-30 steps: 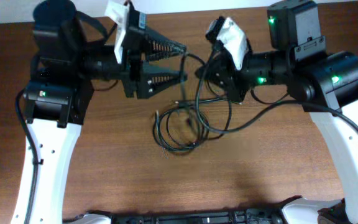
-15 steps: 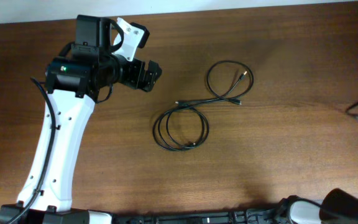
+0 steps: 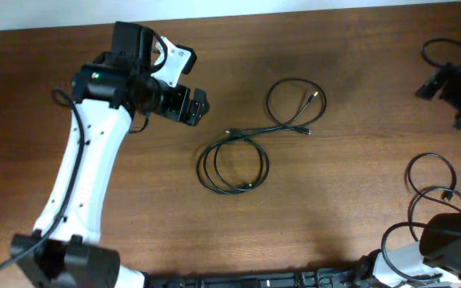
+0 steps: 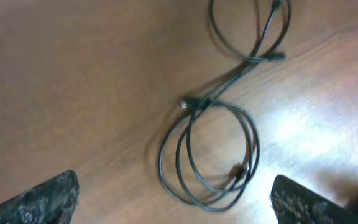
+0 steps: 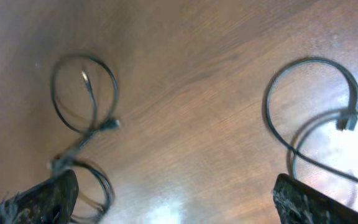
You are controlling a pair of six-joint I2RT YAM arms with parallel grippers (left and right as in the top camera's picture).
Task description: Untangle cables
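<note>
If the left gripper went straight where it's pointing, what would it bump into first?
Most likely the cables, whose coiled loops lie dead ahead of the open left gripper in its wrist view, on the table. Depth is unclear, though.

The place looked like a robotics lab or test bench; a plain brown wood-grain counter [image 3: 350,200] filled the overhead view; a white-and-black left arm [image 3: 78,192] reached across it, with a small green status light [image 3: 96,77] glowing and black wiring [image 3: 57,100] looping off its joints; the right arm [image 3: 454,80] showed at the far edge, also lit green; thin black cables [image 3: 234,164] lay coiled on the counter.
</note>
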